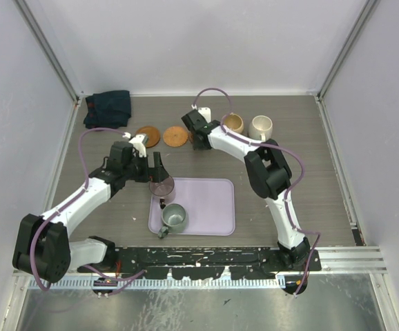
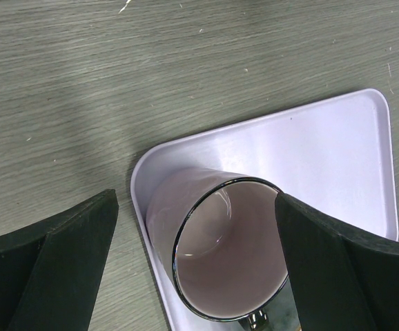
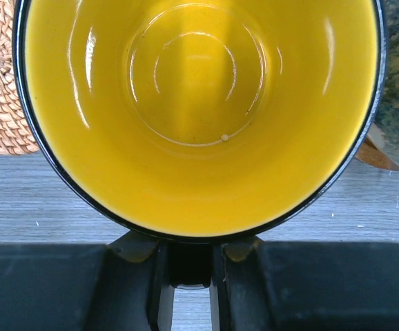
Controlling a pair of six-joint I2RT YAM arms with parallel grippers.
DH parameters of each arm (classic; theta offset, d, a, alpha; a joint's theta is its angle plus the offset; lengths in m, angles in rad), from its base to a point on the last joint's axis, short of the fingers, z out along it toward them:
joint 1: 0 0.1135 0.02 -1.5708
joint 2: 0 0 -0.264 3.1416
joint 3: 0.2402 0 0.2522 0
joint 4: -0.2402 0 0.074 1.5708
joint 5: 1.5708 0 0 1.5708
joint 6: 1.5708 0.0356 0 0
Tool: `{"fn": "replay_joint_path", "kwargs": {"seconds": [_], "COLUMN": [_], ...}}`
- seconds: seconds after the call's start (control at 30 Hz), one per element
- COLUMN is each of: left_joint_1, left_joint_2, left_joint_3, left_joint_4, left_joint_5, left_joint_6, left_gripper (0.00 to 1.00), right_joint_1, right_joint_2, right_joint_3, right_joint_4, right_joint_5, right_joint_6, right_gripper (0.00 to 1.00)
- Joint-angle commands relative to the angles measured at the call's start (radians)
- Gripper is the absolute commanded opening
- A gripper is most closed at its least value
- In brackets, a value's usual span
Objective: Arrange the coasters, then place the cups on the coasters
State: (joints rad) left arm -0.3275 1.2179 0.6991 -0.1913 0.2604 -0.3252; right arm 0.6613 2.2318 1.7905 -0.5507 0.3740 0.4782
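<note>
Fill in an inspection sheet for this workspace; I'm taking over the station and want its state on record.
Surface: wood-grain table, lavender tray in the middle.
Job's things: dark coaster and orange coaster bare at the back; grey-green cup and pink cup on the tray; tan cup and white cup back right; yellow cup in the right gripper.
Clutter: dark cloth, back left corner.
Grippers: left gripper open near the pink cup; right gripper shut on the yellow cup.
Cables: purple left cable and right cable, looped along the arms.
Surroundings: plain walls; nothing else seen.
</note>
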Motion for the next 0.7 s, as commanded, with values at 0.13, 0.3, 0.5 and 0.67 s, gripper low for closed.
{"fn": "replay_joint_path", "kwargs": {"seconds": [0.13, 0.3, 0.5, 0.67], "left_joint_1": [-0.004, -0.004, -0.004, -0.004], "left_joint_2": [-0.010, -0.014, -0.012, 0.006], "left_joint_3": [0.028, 0.028, 0.032, 0.045], "left_joint_4": [0.043, 0.040, 0.035, 0.036], "left_joint_5": [0.013, 0.011, 0.010, 0.010], "left_joint_6": [0.000, 0.000, 0.000, 0.000], "left_gripper": [0.98, 0.98, 0.98, 0.98], "right_joint_1": [0.015, 0.003, -0.018, -0.018], "right_joint_2": [-0.046, -0.019, -0.011, -0.001], "right_joint_3": [0.026, 0.092, 0.139, 0.170], "right_joint_4": [-0.059, -0.075, -0.080, -0.081], "right_joint_5": [0.095, 0.096, 0.000, -0.026], "right_joint_6": [0.021, 0.005, 0.003, -0.014], "right_gripper": [0.01, 0.01, 0.14, 0.34]}}
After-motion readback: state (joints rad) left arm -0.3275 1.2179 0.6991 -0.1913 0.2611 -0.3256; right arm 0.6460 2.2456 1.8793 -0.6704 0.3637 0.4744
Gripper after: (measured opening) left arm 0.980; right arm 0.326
